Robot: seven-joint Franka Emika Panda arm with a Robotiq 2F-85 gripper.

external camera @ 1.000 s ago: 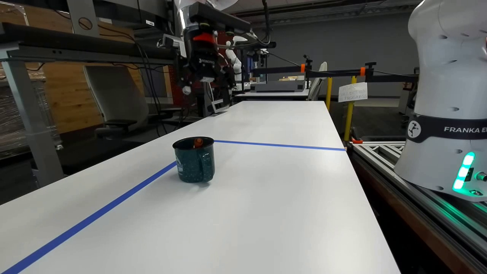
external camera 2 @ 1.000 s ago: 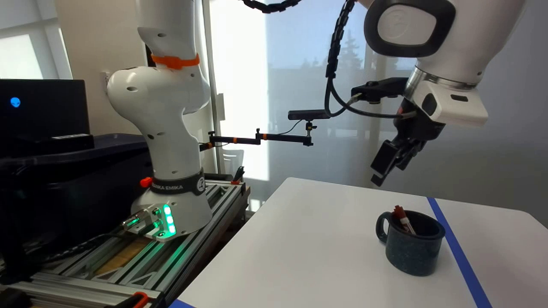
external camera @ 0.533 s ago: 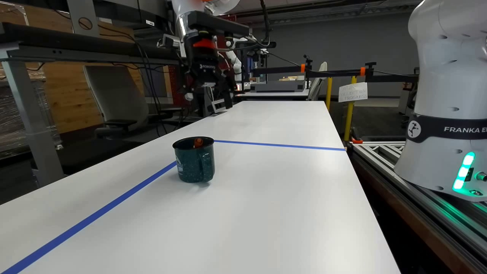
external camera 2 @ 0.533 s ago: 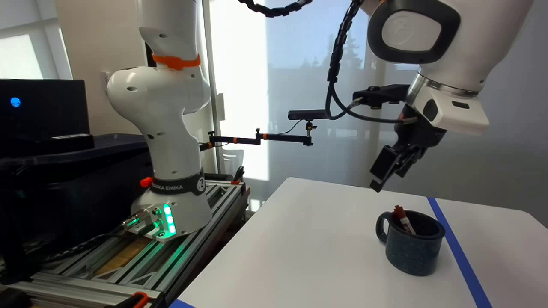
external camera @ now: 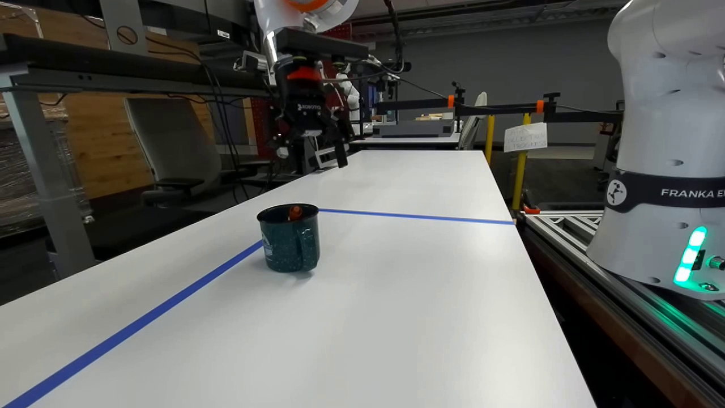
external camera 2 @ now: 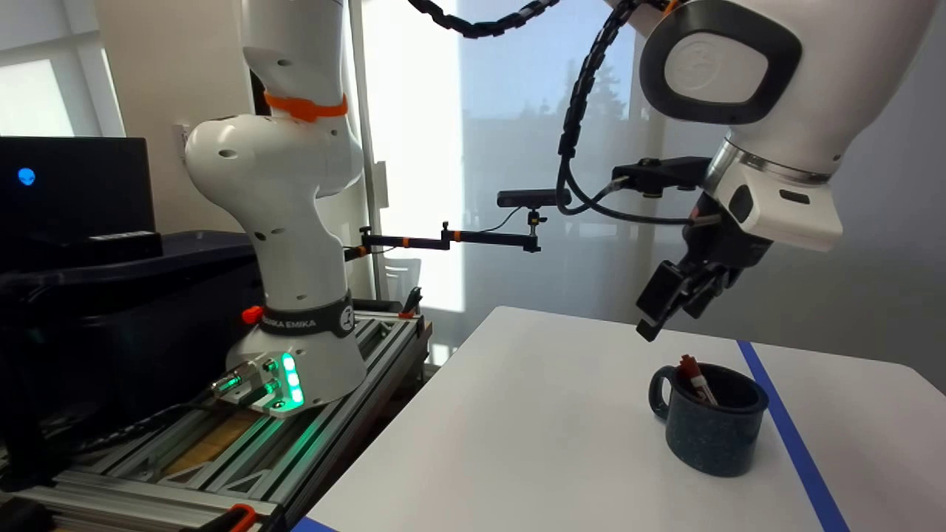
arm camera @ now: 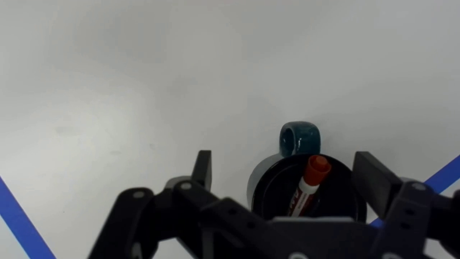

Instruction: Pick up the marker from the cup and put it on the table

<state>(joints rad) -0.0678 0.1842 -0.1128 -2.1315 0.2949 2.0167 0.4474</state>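
The cup [external camera: 290,243] is dark teal and stands upright on the white table [external camera: 396,317]; it also shows in an exterior view [external camera 2: 713,436] and at the bottom of the wrist view [arm camera: 300,138]. The marker [external camera 2: 695,378] leans inside it, its red capped end up at the handle side; its lower end is hidden. In the wrist view the marker [arm camera: 311,180] lies between the finger lines. My gripper [external camera 2: 671,319] is open and empty, above the cup and apart from it. In the wrist view my gripper [arm camera: 284,168] has its fingers spread wide, the right one overlapping the cup's rim.
Blue tape lines [external camera: 170,309] cross the table, one running beside the cup. The cup's handle [external camera 2: 660,394] points toward the robot base [external camera 2: 303,355]. A camera on a bar [external camera 2: 533,198] stands beyond the table. A chair [external camera: 170,141] stands beside the table.
My gripper has moved down, closer to the cup, staying open. The cup and the marker have not moved.
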